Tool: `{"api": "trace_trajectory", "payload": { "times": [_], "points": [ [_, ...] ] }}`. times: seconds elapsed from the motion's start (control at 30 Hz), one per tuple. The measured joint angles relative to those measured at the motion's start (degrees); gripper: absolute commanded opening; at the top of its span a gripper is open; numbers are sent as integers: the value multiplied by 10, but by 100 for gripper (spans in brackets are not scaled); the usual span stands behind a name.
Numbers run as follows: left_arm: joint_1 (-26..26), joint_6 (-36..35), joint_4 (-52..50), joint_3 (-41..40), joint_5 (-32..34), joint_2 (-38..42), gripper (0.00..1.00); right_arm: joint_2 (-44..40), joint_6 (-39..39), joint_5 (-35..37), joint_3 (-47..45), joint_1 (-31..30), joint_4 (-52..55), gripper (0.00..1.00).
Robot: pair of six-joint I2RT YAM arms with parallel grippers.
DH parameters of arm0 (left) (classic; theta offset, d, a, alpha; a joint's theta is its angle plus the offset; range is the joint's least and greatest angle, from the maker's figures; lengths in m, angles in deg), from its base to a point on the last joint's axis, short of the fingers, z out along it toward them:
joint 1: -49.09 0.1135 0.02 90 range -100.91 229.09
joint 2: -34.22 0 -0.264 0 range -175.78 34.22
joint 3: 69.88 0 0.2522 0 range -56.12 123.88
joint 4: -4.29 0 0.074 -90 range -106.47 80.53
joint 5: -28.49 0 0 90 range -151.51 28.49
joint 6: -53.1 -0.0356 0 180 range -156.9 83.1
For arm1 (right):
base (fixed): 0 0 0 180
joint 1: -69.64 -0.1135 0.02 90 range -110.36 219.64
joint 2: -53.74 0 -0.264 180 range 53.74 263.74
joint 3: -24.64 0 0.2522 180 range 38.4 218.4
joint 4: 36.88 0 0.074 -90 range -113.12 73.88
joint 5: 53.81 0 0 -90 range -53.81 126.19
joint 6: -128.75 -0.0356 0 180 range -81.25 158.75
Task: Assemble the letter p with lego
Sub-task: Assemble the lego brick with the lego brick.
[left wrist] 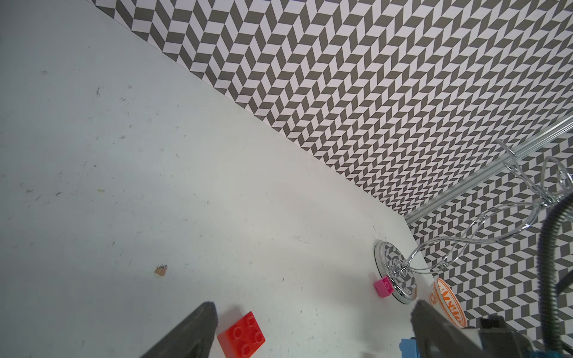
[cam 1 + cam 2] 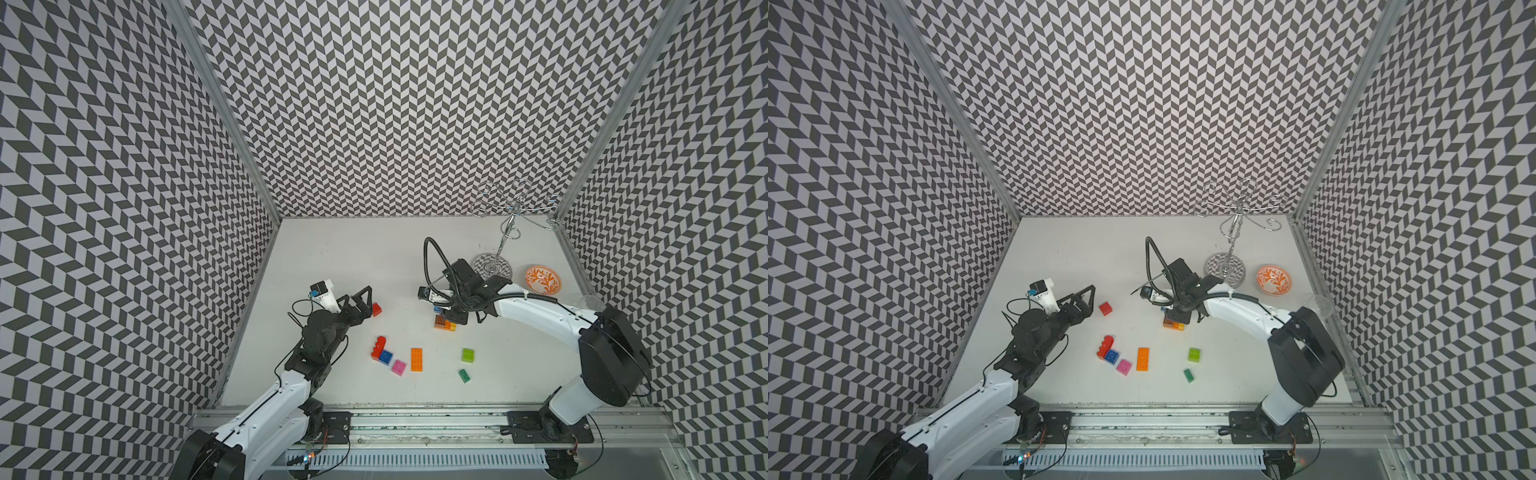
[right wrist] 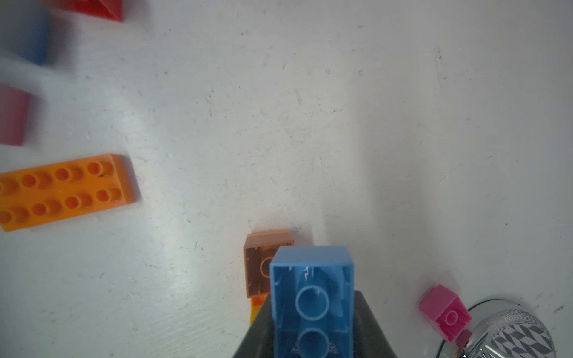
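Worktop (image 2: 353, 257) strewn with lego (image 2: 417, 359).
Left end effector (image 1: 313, 310) gapes wide, red brick (image 1: 242, 336) on the worktop just beside one fingertip (image 1: 203, 322); right end effector (image 3: 313, 310) clamps a light blue brick (image 3: 311, 279), hollow underside facing out, just beside a brown brick (image 3: 260, 263).

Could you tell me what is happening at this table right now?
A letter P is being assembled. The right tool is shut on a light blue brick, close by a small orange and yellow stack. The left tool is open by a red square brick, not gripping it. Other bricks lie loose.
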Motion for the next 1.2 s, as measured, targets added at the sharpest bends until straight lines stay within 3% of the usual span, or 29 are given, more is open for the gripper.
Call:
{"api": "trace_trajectory", "payload": {
  "times": [0.4, 1.2],
  "points": [
    [1, 0, 10, 0, -8, -19, 100, 5, 34, -35, -4, 11, 8, 0],
    [1, 0, 17, 0, -13, -34, 100, 20, 12, -83, -39, 24, -12, 0]
  ]
}}
